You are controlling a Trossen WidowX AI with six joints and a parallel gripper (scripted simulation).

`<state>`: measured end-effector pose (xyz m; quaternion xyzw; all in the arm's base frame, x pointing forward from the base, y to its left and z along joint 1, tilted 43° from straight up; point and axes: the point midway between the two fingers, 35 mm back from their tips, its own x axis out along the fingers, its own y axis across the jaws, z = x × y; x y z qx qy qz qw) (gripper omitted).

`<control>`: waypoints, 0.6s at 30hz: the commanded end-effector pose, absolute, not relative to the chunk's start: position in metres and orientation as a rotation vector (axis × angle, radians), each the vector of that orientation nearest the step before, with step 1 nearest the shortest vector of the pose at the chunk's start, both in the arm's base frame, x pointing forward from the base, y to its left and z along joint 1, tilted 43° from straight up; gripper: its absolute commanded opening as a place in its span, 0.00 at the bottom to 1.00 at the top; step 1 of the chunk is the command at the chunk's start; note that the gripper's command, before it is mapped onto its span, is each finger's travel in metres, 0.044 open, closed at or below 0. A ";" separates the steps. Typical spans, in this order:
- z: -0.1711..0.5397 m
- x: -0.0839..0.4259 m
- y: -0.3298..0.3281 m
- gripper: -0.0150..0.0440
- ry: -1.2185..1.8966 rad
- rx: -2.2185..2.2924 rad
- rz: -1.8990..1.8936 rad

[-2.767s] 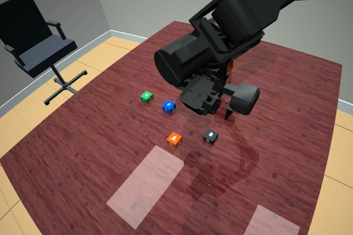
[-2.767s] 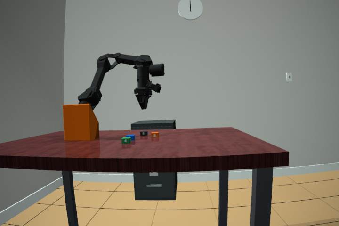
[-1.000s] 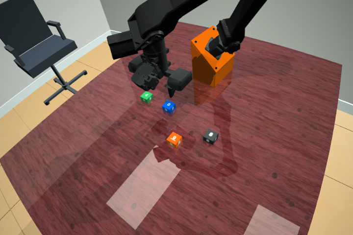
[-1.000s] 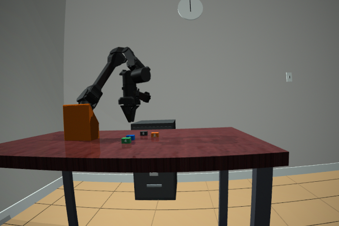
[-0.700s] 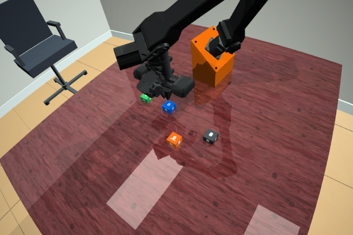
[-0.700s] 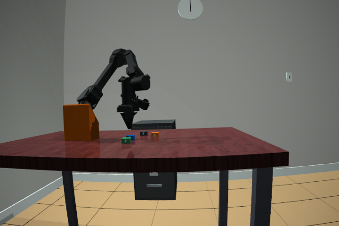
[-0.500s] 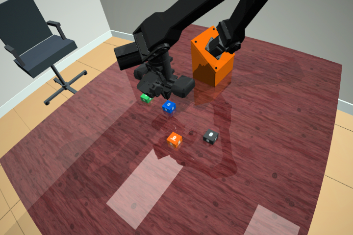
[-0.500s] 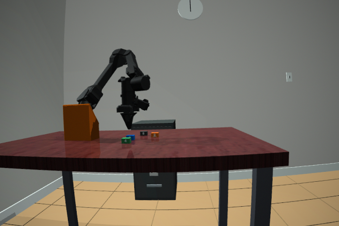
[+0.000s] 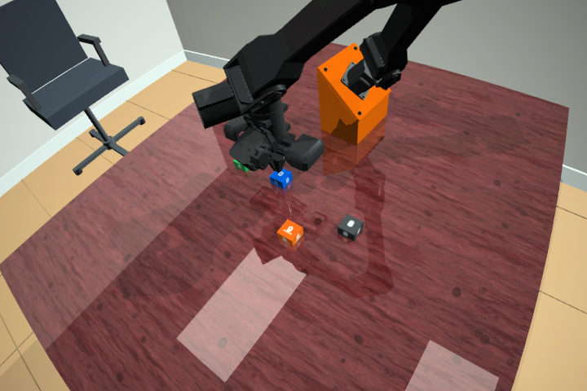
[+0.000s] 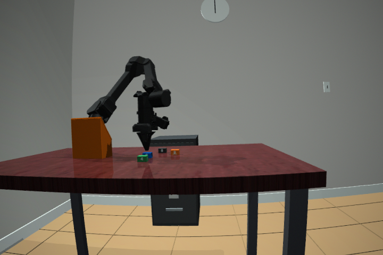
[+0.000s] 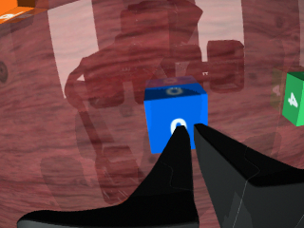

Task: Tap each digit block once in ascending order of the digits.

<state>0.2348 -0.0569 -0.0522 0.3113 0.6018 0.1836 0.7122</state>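
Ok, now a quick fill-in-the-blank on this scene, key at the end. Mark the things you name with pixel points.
The block nearest the tool tips (image 9: 280, 169) (image 10: 147, 149) (image 11: 190, 125) is ____.
The green block (image 9: 240, 165) (image 10: 142, 158) (image 11: 294, 99) shows the digit ____.
The arm is mounted on a base (image 9: 334, 103) (image 10: 86, 138) colored ____.

Missing words: blue; 4; orange
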 end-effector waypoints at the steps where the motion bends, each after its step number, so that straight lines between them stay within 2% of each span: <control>1: -0.056 0.234 -0.052 0.29 1.336 0.701 0.407; 10: -0.061 0.235 -0.047 0.29 1.336 0.701 0.408; 18: -0.038 0.229 -0.069 0.29 1.337 0.700 0.406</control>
